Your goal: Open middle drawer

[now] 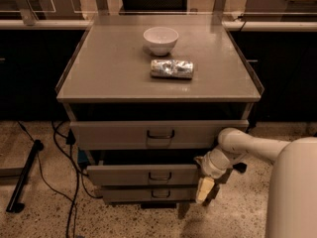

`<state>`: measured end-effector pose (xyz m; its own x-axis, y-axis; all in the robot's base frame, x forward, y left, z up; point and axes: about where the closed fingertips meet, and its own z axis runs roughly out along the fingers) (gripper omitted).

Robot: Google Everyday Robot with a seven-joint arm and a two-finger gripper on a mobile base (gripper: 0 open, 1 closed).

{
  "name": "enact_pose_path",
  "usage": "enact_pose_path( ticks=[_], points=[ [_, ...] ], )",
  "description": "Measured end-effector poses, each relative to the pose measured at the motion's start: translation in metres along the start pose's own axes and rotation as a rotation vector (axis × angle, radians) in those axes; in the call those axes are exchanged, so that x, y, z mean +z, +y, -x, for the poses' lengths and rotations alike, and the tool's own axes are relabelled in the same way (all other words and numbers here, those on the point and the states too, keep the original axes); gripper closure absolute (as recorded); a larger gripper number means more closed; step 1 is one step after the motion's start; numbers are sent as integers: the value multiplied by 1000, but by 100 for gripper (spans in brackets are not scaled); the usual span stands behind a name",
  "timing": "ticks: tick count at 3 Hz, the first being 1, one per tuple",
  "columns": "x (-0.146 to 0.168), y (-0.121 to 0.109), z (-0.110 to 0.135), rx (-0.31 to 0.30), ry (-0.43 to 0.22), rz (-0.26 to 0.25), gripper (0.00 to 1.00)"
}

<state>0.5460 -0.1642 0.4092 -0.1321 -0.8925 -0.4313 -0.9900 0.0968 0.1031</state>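
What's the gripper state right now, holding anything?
Gripper: open or closed cannot be told; no visible grasp. It hangs by the right end of the middle drawer, away from its handle.

The scene is lit dimly, in a warm tone, from above. The table top is evenly lit. A soft sheen is seen on the white bowl, and bright glints on the foil packet. Deep shadow is cast beneath the top and into the gap above the middle drawer. The pincer, at that drawer's right end, is shown pale against the dark. Faint glare is seen on the clear panels behind.
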Motion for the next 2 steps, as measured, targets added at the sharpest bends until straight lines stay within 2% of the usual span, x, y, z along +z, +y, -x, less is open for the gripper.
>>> enact_pose_path(
  ticks=[2],
  points=[
    [-16, 41, -19, 69, 33, 125, 0]
  ],
)
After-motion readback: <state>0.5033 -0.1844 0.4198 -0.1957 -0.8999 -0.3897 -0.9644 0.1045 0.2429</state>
